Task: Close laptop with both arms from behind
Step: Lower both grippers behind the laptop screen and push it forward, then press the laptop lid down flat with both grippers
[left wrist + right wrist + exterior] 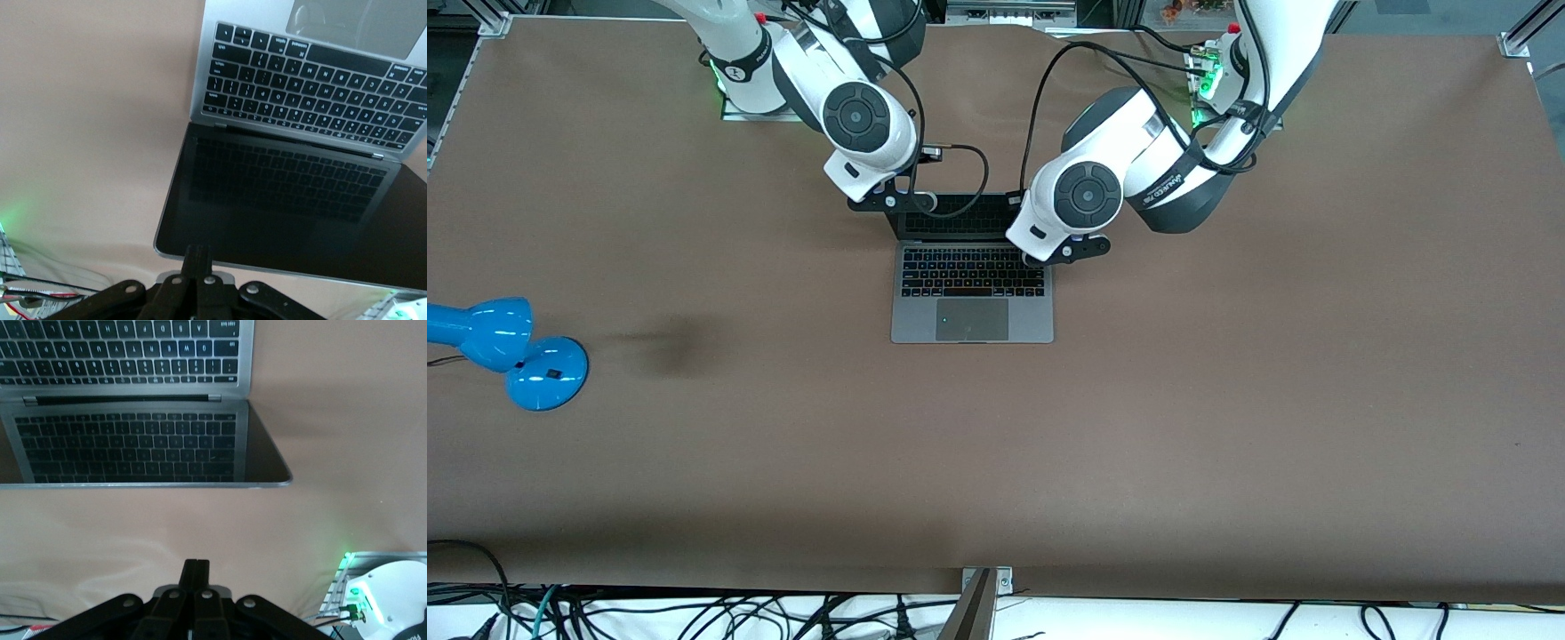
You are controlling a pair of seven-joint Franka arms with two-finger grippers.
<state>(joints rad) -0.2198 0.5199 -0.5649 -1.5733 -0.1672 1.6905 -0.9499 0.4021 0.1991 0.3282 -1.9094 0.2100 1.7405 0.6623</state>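
My two glossy white jointed arms both reach in from twelve o'clock on the table, taking six o'clock as the front camera's edge. The slim space-grey metal laptop (972, 307) sits open near the middle of the brown table (1227, 400). Its black keyboard and trackpad face up, its dark screen stands along its twelve-o'clock edge, and the keys are mirrored in the glass.

My left gripper (197, 248) has its black fingers pinched narrow, pressed together with no gap. It sits at the screen's upper rim, over the laptop's two-o'clock corner toward the left arm's end. The fingertips look to be at the rim itself, though I cannot tell whether they actually touch it.

My right gripper (195, 563) is likewise drawn narrow, fingers together and holding nothing. It hangs over the laptop's ten-o'clock corner, toward the right arm's end, with bare tabletop showing between the fingertips and the screen's rim.

A glossy blue round-based desk lamp (516, 351) stands at nine o'clock, well apart from the laptop.
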